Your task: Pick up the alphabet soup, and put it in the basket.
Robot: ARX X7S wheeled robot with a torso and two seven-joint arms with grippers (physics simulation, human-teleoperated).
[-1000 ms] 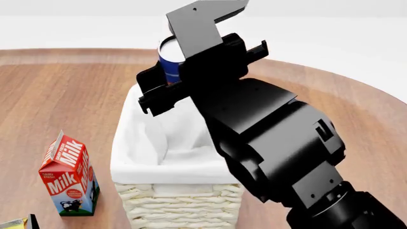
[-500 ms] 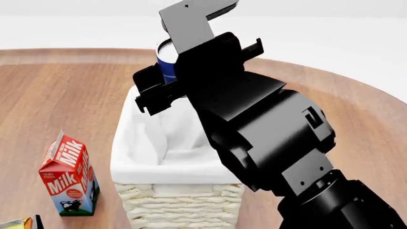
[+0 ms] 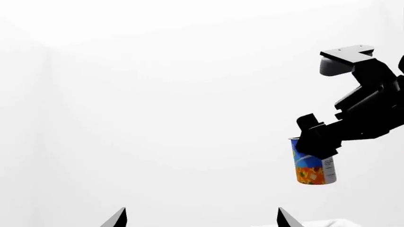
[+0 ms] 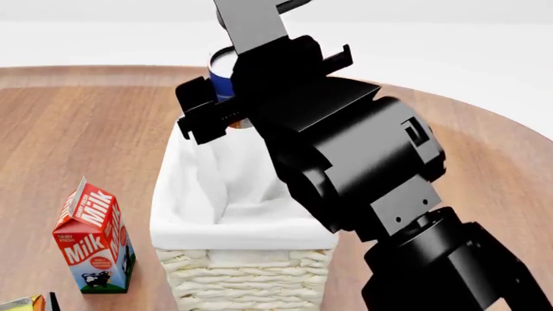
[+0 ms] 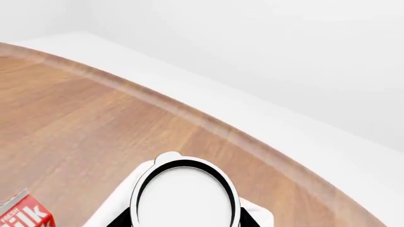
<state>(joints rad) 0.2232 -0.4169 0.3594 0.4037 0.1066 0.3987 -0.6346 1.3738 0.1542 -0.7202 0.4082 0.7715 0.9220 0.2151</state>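
The alphabet soup (image 4: pixel 221 72) is a blue-labelled can with a pale top, hanging upright above the far end of the basket (image 4: pixel 246 272). My right gripper (image 4: pixel 228 96) is shut on the can's sides. In the right wrist view the can's pale top (image 5: pixel 184 196) fills the space between the black fingers (image 5: pixel 118 220), with the basket's white lining (image 5: pixel 260 213) below. The left wrist view shows the can (image 3: pixel 313 166) held by the right gripper (image 3: pixel 320 142) from the side. My left gripper (image 3: pixel 202 220) is open and empty, pointing at blank white background.
A red milk carton (image 4: pixel 93 236) stands on the wooden table (image 4: pixel 87 129) left of the basket and also shows in the right wrist view (image 5: pixel 22 215). A yellow item (image 4: pixel 22 303) peeks in at the lower left corner. My right arm (image 4: pixel 363 168) covers the basket's right side.
The right arm has carried the can slightly left and farther away over the basket's far end. Basket and milk carton have not moved.
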